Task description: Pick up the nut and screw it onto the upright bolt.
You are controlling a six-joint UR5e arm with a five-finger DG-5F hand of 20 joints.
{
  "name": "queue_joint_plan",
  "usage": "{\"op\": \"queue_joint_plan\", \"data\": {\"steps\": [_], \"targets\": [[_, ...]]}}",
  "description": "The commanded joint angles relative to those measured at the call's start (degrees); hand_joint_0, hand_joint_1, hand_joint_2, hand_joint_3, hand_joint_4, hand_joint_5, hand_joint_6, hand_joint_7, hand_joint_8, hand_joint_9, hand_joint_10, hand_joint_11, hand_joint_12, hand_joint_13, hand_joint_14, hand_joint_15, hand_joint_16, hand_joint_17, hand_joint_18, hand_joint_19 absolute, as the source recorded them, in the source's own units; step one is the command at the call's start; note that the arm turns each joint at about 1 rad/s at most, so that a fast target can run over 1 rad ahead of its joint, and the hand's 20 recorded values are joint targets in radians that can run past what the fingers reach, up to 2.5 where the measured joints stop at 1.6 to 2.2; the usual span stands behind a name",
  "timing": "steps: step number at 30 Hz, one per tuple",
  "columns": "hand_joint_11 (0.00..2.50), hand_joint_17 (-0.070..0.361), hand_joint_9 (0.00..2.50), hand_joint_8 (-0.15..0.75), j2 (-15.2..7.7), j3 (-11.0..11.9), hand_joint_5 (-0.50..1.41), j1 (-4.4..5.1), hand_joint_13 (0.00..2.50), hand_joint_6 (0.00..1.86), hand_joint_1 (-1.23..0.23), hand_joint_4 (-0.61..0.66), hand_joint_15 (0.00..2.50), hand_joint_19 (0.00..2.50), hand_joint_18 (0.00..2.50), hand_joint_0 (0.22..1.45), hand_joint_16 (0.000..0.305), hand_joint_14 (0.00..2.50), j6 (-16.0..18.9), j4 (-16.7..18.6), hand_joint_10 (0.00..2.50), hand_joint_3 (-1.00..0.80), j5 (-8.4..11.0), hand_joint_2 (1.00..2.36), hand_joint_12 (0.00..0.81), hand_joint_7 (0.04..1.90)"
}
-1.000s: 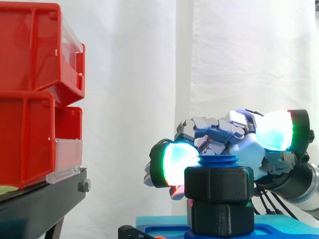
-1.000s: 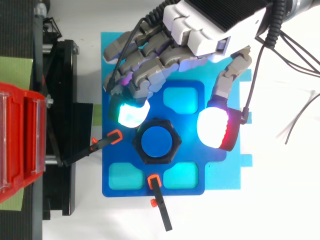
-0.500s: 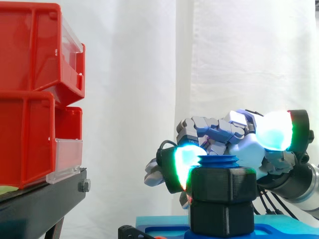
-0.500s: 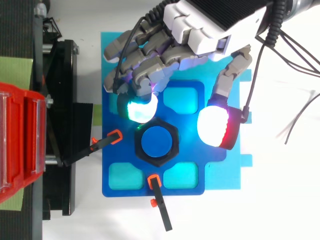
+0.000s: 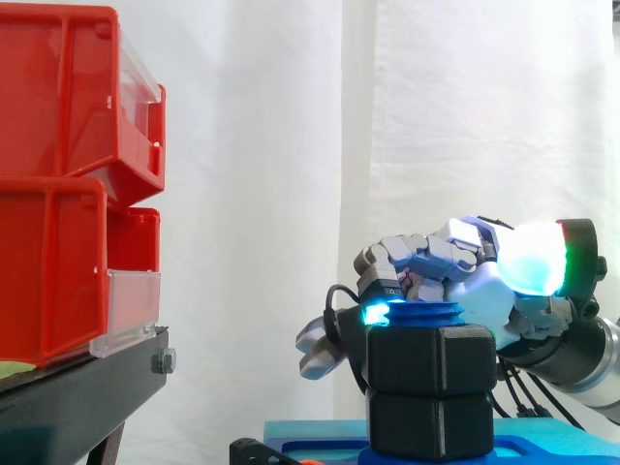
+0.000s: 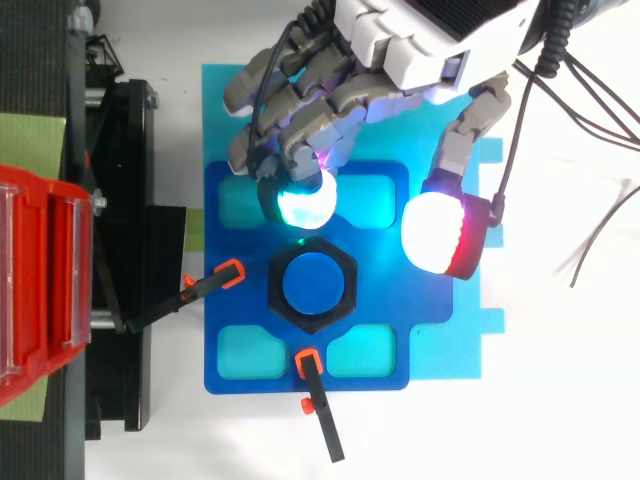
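One upright blue bolt, two stacked black nuts, one hand.
We see the upper nut on the lower nut, the bolt's axis vertical, tip up; the hand's curled fingers just beside them grip nothing.

- Bins: cut by the side view's left and top edges. Contents hidden behind the red walls.
- Stand: runs off that view's lower left corner.
- Plate: far edge and far recesses partly under the hand. In the side view it is cut by the bottom edge.
- Bolt: shank hidden inside the nut.
- Nuts: two stacked.
- Hand: cut by the top view's upper edge. In the side view its curled fingers are partly behind the nut.
- Cyan pad: contact with the nut cannot be told.
- Arm: leaves by the right edge.
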Motion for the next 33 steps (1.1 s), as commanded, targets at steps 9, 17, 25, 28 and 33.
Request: {"op": "queue_joint_plan", "data": {"steps": [9,17,25,28,33], "targets": [[0.11,0.076,1.16,0.259,0.0,1.25,-0.02,-0.68,0.7,0.5,-0.25,0.23,0.05,0.19,0.5,0.47,0.034,0.0,1.47,1.06,0.0,-0.5,-0.66,1.0,0.3,1.39],[0.04,0.082,1.02,0.26,0.0,5.03,-0.1,-0.68,0.63,0.5,-0.24,0.29,0.02,0.17,0.45,0.46,0.036,0.0,2.35,-0.08,0.0,-0.5,-1.81,1.0,0.316,1.0],[0.0,0.084,0.91,0.25,0.0,5.12,-0.14,0.29,0.59,0.5,-0.24,0.25,0.0,0.16,0.41,0.46,0.037,0.0,2.18,0.53,0.0,-0.5,-1.37,1.0,0.318,0.76],[0.0,0.084,0.89,0.246,-0.09,4.85,-0.14,0.73,0.58,0.5,-0.23,0.24,0.0,0.15,0.4,0.46,0.037,0.0,2.0,0.53,0.0,-0.5,-1.1,1.0,0.319,0.74],[0.0,0.084,0.89,0.249,-1.67,5.03,-0.14,0.99,0.57,0.5,-0.23,0.24,0.0,0.15,0.4,0.46,0.037,0.0,2.44,1.67,0.0,-0.5,-1.01,1.0,0.32,0.73]]}}
